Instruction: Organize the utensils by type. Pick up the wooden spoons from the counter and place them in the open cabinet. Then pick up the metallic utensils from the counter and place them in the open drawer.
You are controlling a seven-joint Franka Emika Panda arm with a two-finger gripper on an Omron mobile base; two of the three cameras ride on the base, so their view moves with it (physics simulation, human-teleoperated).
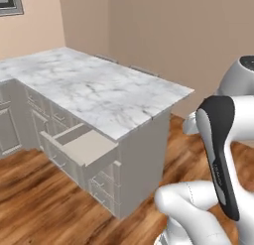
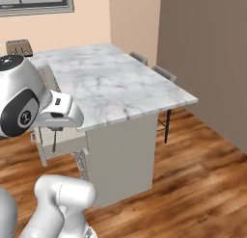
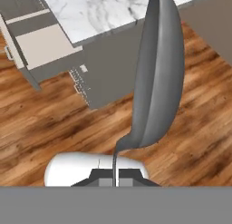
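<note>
Gripper pinched on the thin handle of a silver-grey spoon, bowl looming large and grey, seen edge-on in the hand view above wooden floor. Hanging beside the counter's near end, out past the open drawer. Drawer pulled out under the near edge of the white marble counter, pale inside, bar handle on its front. Grey-beige cabinet fronts beneath the slab. Gripper also seen low by the drawer.
</note>
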